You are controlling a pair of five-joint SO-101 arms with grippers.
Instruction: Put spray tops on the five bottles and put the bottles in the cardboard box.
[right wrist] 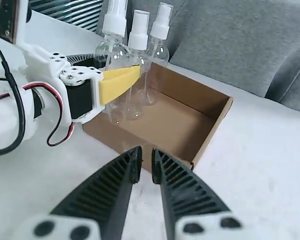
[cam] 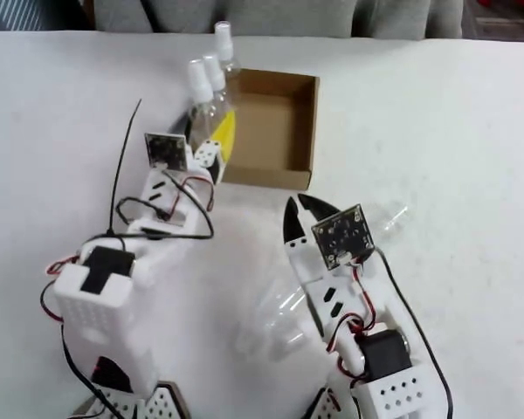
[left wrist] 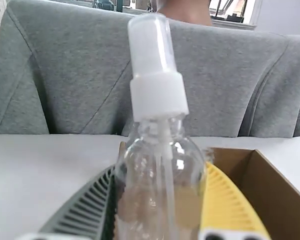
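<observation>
My left gripper (cam: 208,131) is shut on an upright clear bottle (left wrist: 157,195) with a white spray top (left wrist: 155,80), held between its grey and yellow fingers (right wrist: 119,79) at the near left corner of the cardboard box (cam: 279,179). Two more topped bottles (right wrist: 136,65) (right wrist: 157,50) stand inside along the box's left wall. My right gripper (cam: 301,209) hangs just in front of the box, its black fingers (right wrist: 115,190) almost together with nothing between them. Clear bottles lie on the table beside the right arm, one to its right (cam: 386,218) and others to its left (cam: 275,314).
The white table (cam: 454,113) spreads wide to the right of the box. A grey sofa (left wrist: 65,75) stands behind the far edge. A black cable (cam: 122,157) loops up from the left arm.
</observation>
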